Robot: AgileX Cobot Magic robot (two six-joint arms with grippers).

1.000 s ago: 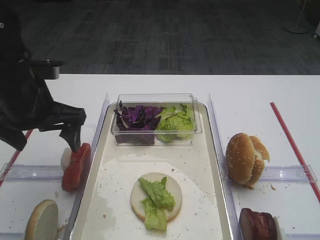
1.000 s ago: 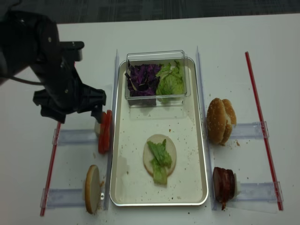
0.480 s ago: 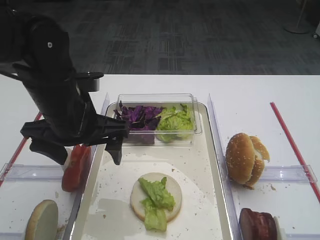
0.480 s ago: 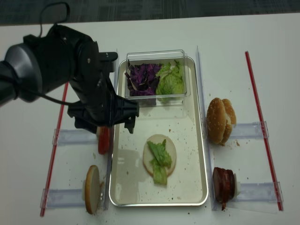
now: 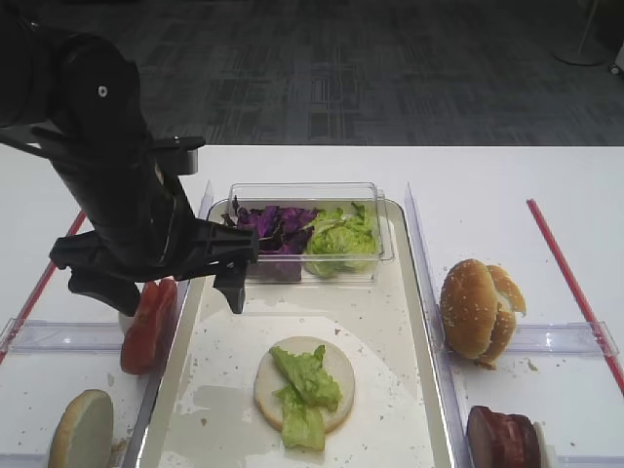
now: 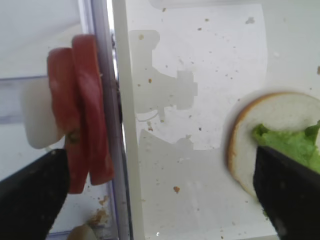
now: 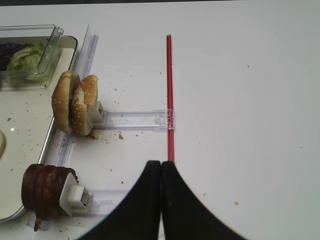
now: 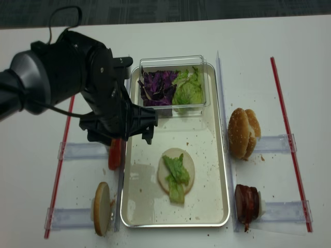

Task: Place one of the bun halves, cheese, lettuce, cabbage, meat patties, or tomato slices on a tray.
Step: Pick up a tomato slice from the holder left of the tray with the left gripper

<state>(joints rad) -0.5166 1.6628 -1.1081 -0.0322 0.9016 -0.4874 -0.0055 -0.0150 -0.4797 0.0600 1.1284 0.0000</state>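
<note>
a: where to find the round flat shiny red tomato slices point(image 5: 148, 327)?
b: standing on edge in a clear plastic holder point(image 5: 58, 336), just left of the big silver metal tray point(image 5: 426, 322), right against its rim. not on the tray yet
a: and the black left gripper point(image 5: 166, 285)?
b: spread wide, holding nothing, hanging above the slices and the tray rim
a: black right gripper point(image 7: 161, 200)?
b: pinched shut on nothing, off over the white table point(image 7: 250, 100)
a: best way to go on?
b: probably slide left a bit, line up on one slice only, come down slowly, squeeze softly on its flat faces, lift straight up, then lay it on the round pale bun half point(image 5: 336, 375) with green crinkly lettuce point(image 5: 302, 390)
</note>
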